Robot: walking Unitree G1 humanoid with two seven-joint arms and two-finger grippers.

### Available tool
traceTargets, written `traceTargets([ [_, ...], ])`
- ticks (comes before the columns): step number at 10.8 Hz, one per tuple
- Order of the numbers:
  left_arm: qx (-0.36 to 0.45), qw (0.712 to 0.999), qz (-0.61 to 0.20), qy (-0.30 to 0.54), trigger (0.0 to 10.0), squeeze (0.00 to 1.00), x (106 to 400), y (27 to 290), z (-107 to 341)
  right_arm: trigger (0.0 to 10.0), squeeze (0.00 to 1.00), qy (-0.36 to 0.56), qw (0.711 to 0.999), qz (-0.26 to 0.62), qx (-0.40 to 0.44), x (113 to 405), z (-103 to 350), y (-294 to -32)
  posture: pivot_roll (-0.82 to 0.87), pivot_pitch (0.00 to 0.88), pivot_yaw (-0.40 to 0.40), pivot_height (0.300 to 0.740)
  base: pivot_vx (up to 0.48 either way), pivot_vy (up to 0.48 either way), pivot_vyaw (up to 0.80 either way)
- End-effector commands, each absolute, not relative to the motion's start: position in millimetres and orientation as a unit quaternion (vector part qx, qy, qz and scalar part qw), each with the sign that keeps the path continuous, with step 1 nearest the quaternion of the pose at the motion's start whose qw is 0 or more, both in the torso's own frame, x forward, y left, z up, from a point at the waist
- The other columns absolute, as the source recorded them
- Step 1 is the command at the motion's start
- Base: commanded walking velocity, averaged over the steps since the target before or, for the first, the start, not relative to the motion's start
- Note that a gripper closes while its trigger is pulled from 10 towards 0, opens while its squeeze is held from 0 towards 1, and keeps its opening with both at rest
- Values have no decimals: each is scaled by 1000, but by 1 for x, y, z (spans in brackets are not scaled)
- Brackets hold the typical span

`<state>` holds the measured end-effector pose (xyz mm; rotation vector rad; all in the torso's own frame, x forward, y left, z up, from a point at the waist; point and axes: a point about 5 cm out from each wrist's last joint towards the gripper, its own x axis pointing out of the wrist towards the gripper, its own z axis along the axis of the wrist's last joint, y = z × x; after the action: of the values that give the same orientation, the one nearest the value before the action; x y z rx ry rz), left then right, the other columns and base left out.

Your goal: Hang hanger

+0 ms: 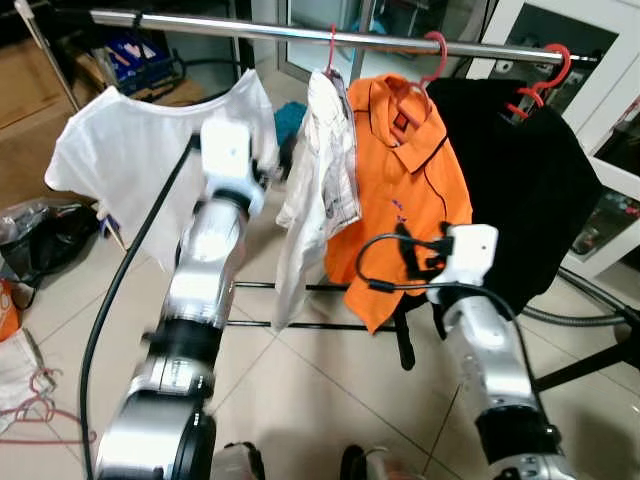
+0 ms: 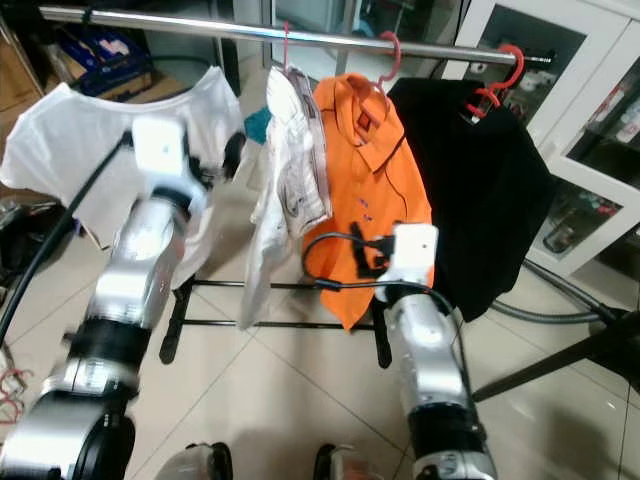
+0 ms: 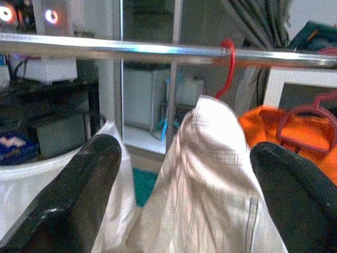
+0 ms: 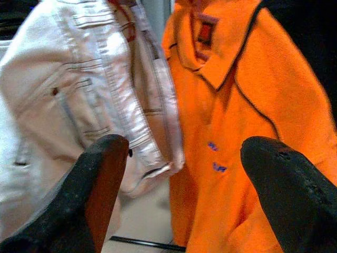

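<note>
A steel rail (image 1: 200, 24) runs across the top. On it hang a white T-shirt (image 1: 120, 160), a cream shirt (image 1: 325, 170) on a red hanger (image 3: 227, 68), an orange polo (image 1: 400, 190) and a black garment (image 1: 520, 190), each of those two also on a red hanger. My left gripper (image 3: 189, 158) is raised between the T-shirt and the cream shirt, just below the rail, open and holding nothing. My right gripper (image 4: 187, 150) is lower, in front of the orange polo, also open and holding nothing.
The rack's black base bars (image 1: 300, 325) cross the tiled floor under the clothes. A black bag (image 1: 40, 235) and loose red hangers (image 1: 40, 400) lie at the left. A white cabinet (image 1: 610, 80) and a grey hose (image 1: 570, 318) are at the right.
</note>
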<state>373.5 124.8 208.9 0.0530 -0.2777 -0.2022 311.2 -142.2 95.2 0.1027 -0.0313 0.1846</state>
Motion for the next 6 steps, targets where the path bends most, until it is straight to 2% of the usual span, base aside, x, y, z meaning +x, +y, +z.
traceTargets([
  [1, 25, 985, -104, -138, 10000, 0, 380, 122, 216, 10000, 0, -15, 995, 90, 52, 311, 97, -143, -119, 155, -50, 740, 0, 0, 0],
  [3, 29, 987, -108, -112, 10000, 0, 392, 121, 215, 10000, 0, -14, 994, 93, 53, 309, 97, -141, -135, 161, -47, 740, 0, 0, 0],
  [5, -31, 994, -97, -47, 10000, 0, 406, 117, 203, 10000, 0, -8, 995, 89, 51, 304, 94, -144, -159, 166, -38, 740, 0, 0, 0],
  [6, -63, 992, -109, -30, 10000, 0, 408, 107, 200, 10000, 0, -7, 995, 87, 51, 301, 94, -144, -177, 170, -37, 740, 0, 0, 0],
])
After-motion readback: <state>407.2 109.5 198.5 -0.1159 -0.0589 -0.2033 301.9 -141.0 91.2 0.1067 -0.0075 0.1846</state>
